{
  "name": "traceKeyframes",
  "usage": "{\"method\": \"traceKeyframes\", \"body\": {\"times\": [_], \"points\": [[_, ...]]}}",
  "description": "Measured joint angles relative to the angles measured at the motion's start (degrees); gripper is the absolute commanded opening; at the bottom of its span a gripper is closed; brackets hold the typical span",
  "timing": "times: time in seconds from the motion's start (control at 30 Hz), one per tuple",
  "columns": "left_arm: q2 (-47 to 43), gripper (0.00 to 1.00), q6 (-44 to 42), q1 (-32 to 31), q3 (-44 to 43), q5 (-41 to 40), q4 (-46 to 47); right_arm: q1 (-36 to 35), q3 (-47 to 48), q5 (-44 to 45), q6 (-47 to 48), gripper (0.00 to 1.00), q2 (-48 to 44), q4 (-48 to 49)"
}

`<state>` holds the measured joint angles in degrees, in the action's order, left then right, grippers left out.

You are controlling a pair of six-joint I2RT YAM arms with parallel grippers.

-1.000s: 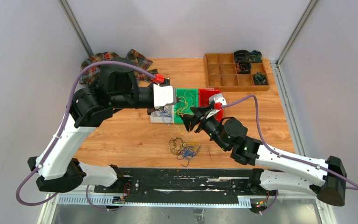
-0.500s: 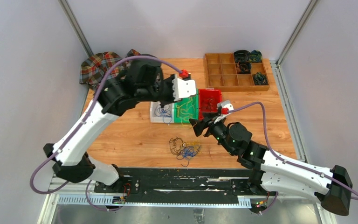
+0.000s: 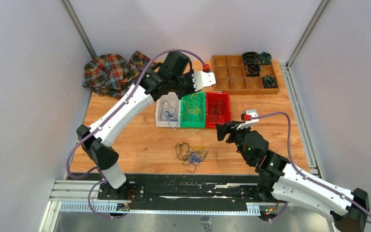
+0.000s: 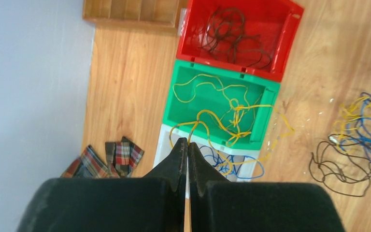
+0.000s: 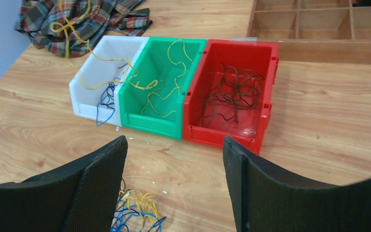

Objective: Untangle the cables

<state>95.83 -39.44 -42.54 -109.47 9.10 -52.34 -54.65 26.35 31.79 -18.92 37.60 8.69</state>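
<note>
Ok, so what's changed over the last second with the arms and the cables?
The left gripper swung from above the white bin and green bin toward the wooden tray. It is shut, apparently trailing a yellow cable. The right gripper, open, pulled back from the green bin toward the near right. The loose tangle, the red bin and the other bins kept their places.

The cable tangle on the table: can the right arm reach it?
Probably yes. The right gripper hangs open near the tangle, with only bare wood between them. The left gripper, shut on a yellow cable, is far off, up by the bins.
</note>
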Motion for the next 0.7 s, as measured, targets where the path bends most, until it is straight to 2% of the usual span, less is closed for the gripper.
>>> {"method": "traceKeyframes", "body": {"times": [0.17,0.5,0.7], "points": [[2.99,0.0,-0.74,1.79,4.37,-0.52,4.57,0.2,-1.29,1.31,-0.66,0.71,-2.12,-2.25],[10.91,0.0,-1.62,3.5,5.51,-0.9,12.22,1.25,-1.77,1.46,-1.22,0.7,-1.88,-3.13],[13.62,0.0,-3.93,4.09,10.1,-5.25,19.39,1.46,-2.45,1.44,-1.16,0.7,-2.4,-3.26]]}}
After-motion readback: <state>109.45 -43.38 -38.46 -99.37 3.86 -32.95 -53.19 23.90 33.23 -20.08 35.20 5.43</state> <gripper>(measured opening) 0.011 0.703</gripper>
